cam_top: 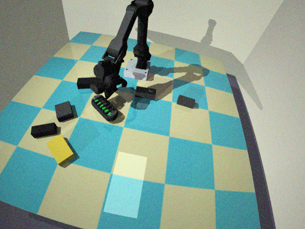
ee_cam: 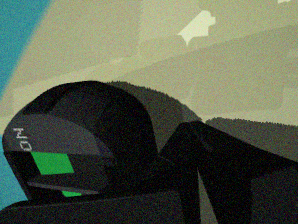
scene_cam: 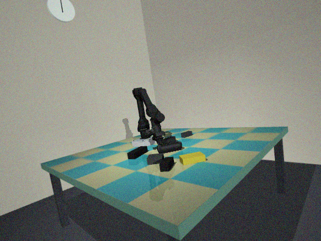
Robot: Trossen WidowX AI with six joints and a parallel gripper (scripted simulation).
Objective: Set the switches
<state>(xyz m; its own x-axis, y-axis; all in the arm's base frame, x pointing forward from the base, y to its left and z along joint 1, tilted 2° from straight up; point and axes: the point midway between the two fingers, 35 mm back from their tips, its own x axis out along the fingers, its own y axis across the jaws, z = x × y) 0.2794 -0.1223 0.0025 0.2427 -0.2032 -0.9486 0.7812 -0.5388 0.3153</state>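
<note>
The dark grey controller unit (cam_top: 106,108) (scene_cam: 170,147) (ee_cam: 65,125) lies with its switch side up. In the top view green rocker ends show in a row along it; which ends are pressed is too small to tell. The wrist view shows the ON lettering at one end and a green rocker end beside it. The label underneath is hidden. My gripper (cam_top: 107,97) (ee_cam: 189,131) is shut and empty, pointing down. Its tips are close against the unit's long side, on the side towards the arm base; whether they touch is unclear. It hides part of the unit in the wrist view.
A dark grey block (cam_top: 64,110) (scene_cam: 154,158), a black block (cam_top: 43,130) (scene_cam: 167,163) and a yellow block (cam_top: 61,149) (scene_cam: 193,158) lie near the unit. Another black block (cam_top: 83,83) (scene_cam: 137,152) is beside the arm. Two dark blocks (cam_top: 145,93) (cam_top: 186,101) lie farther off.
</note>
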